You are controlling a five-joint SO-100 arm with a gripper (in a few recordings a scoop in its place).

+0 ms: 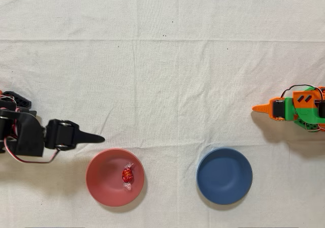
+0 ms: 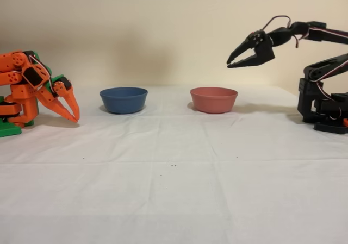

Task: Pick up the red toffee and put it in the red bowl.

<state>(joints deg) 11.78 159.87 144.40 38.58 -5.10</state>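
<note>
The red toffee [image 1: 127,175] lies inside the red bowl [image 1: 99,187], a little right of its middle in the overhead view. In the fixed view the red bowl [image 2: 213,100] stands right of centre and its wall hides the toffee. My black gripper [image 1: 100,138] points right, just above and left of the bowl's rim in the overhead view. Seen from the side, the gripper [image 2: 229,65] hangs well above the table, up and to the right of the bowl, fingertips together and nothing held.
A blue bowl [image 1: 224,175] of the same size stands beside the red one, and appears as the blue bowl [image 2: 123,100] at left of centre in the fixed view. The idle orange arm [image 1: 292,108] rests at the far side. White cloth covers the table.
</note>
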